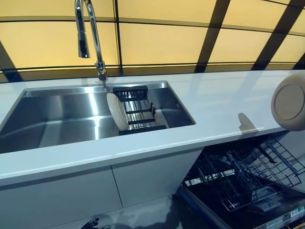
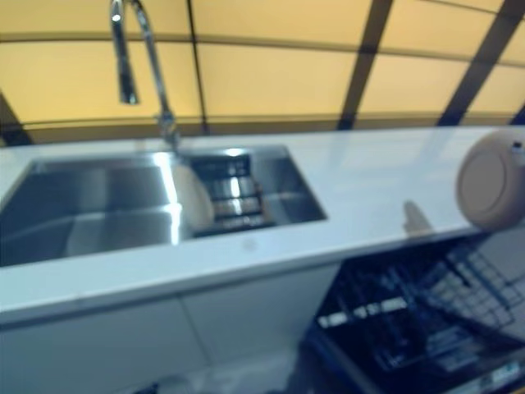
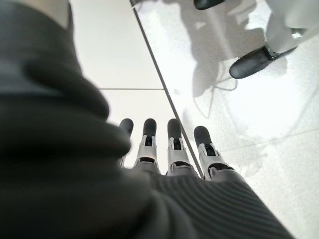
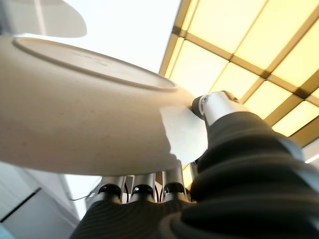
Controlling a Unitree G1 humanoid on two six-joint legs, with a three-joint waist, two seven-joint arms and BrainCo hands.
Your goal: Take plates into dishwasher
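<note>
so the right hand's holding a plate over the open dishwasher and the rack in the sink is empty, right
Not quite. The right hand does hold a plate above the open dishwasher, but the rack in the sink isn't empty: the left eye view shows another plate standing in it.

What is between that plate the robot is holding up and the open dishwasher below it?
Nothing visible. The right hand grips the plate at the counter's right end, above the pulled-out dishwasher rack. The rack's wire slots look empty, and only open air shows between them.
</note>
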